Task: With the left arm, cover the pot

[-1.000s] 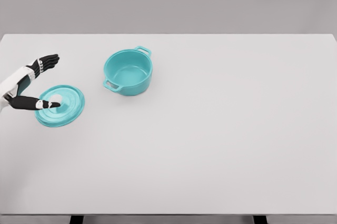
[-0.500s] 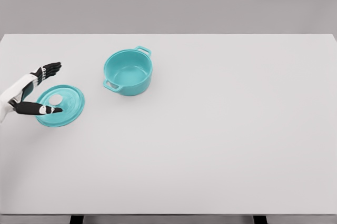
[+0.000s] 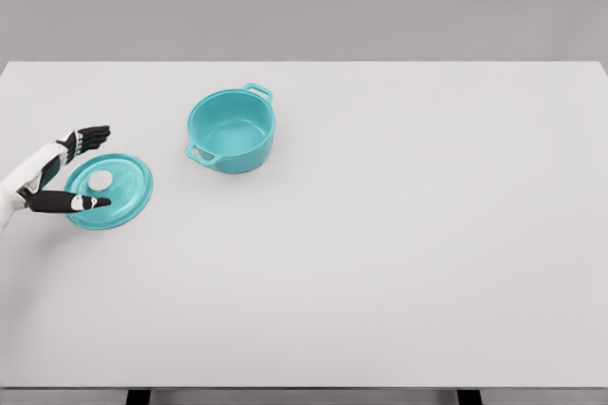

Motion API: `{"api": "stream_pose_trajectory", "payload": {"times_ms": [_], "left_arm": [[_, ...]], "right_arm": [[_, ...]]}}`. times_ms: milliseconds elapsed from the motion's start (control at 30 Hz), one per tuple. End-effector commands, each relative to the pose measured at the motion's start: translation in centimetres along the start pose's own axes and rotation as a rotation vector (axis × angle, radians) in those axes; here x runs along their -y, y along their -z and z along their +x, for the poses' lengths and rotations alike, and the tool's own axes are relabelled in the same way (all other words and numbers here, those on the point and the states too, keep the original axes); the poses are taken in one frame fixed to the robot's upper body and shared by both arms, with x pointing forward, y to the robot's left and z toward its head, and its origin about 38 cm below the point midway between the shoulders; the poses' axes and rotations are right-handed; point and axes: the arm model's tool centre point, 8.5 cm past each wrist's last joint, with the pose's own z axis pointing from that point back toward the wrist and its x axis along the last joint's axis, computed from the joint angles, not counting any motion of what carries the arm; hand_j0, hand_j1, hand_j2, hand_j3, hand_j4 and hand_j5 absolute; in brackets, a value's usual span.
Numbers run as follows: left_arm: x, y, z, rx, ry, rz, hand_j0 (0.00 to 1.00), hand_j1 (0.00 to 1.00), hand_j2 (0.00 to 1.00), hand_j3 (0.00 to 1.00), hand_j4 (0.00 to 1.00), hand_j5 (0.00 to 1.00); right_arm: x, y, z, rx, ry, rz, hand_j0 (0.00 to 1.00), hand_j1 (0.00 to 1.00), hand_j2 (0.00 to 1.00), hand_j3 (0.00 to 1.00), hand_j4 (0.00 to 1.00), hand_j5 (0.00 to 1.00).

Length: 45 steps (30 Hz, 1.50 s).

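A: Item one, the pot (image 3: 231,130)?

B: Teal, round, two side handles. One handle points to the far right, the other to the near left. It stands upright on the white table (image 3: 399,234), left of the middle and toward the far edge. Uncovered; the inside shows plain teal, nothing in it that can be seen.

A: Item two, the lid (image 3: 110,190)?

B: Same teal, round, with a white knob at its centre. It lies flat on the table, knob up, to the near left of the pot and apart from it. A bare strip of table shows between the two.

A: Item three, the left hand (image 3: 59,172)?

B: Black fingers on a white forearm that enters from the left edge. The hand is spread and holds nothing. The thumb (image 3: 74,202) reaches out over the lid's near left rim, its tip on the near side of the knob. The other fingers (image 3: 90,135) point to the right beyond the lid's far left edge. The knob sits in the gap between thumb and fingers, ungrasped. Whether the thumb touches the lid's surface cannot be told.

A: Right hand?

B: Not in view.

A: Surroundings?

B: The table fills most of the view. A grey wall (image 3: 304,1) stands behind it.
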Motion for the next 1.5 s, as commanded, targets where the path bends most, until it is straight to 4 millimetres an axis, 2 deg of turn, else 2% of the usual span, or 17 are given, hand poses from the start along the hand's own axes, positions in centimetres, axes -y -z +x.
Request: {"api": "stream_pose_trajectory", "payload": {"times_ms": [0, 67, 633, 1033, 1467], "left_arm": [[-0.1, 0.0, 0.0, -0.001, -0.005, 0.004, 0.91, 0.91, 0.91, 0.91, 0.91, 0.91], [-0.1, -0.1, 0.0, 0.001, -0.010, 0.008, 0.88, 0.88, 0.88, 0.88, 0.88, 0.88], [-0.6, -0.4, -0.7, -0.022, -0.012, 0.027, 0.88, 0.88, 0.88, 0.88, 0.88, 0.88], [0.3, 0.0, -1.0, -0.027, -0.023, 0.010, 0.86, 0.86, 0.86, 0.86, 0.86, 0.86], [0.1, -0.1, -1.3, -0.035, -0.026, 0.017, 0.81, 0.81, 0.81, 0.81, 0.81, 0.81]], "right_arm": [[0.0, 0.0, 0.0, 0.000, -0.001, 0.000, 1.00, 1.00, 1.00, 1.00, 1.00, 1.00], [0.0, 0.0, 0.0, 0.000, -0.001, 0.000, 1.00, 1.00, 1.00, 1.00, 1.00, 1.00], [0.0, 0.0, 0.0, 0.000, -0.001, 0.000, 1.00, 1.00, 1.00, 1.00, 1.00, 1.00], [0.0, 0.0, 0.1, 0.002, -0.001, 0.000, 1.00, 1.00, 1.00, 1.00, 1.00, 1.00], [0.0, 0.0, 0.0, 0.000, -0.001, 0.000, 1.00, 1.00, 1.00, 1.00, 1.00, 1.00]]}}
